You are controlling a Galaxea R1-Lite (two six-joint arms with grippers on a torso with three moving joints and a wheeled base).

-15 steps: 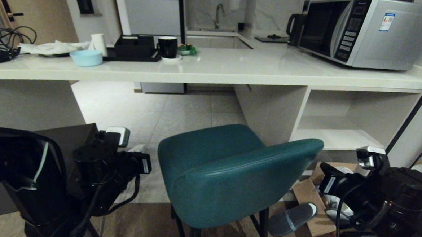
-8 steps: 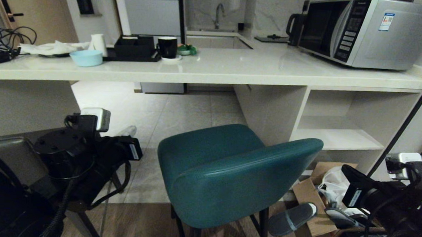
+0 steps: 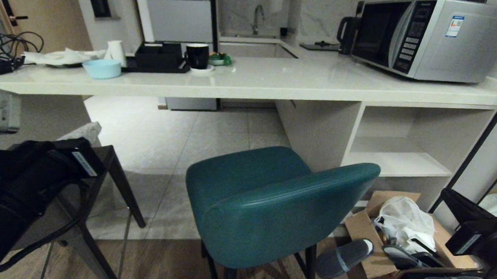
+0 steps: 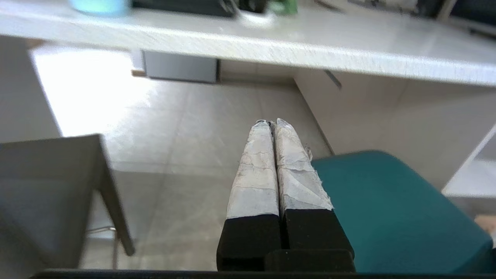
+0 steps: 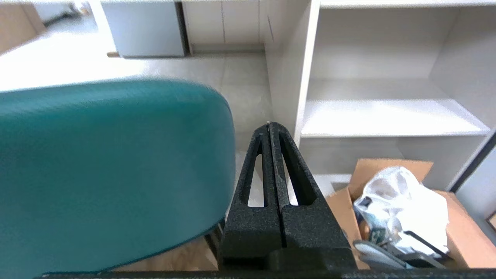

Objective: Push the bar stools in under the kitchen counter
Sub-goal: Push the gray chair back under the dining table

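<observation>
No writing reads clearly from here; the silver microwave (image 3: 432, 36) on the long glossy white stone-look tabletop (image 3: 277, 79) carries a small blue-and-white sticker I cannot make out. The teal bar stool with the rounded curved back (image 3: 270, 204) stands on the floor before the tabletop, its back toward me, not under the slab. My left fingers (image 4: 273, 126), wrapped in pale tape, are clenched empty, well to its left and apart from it. My right fingers (image 5: 270, 126), black, are pressed together empty near its right edge. The dark grey square-seated stool (image 4: 46, 186) stands at my left.
</observation>
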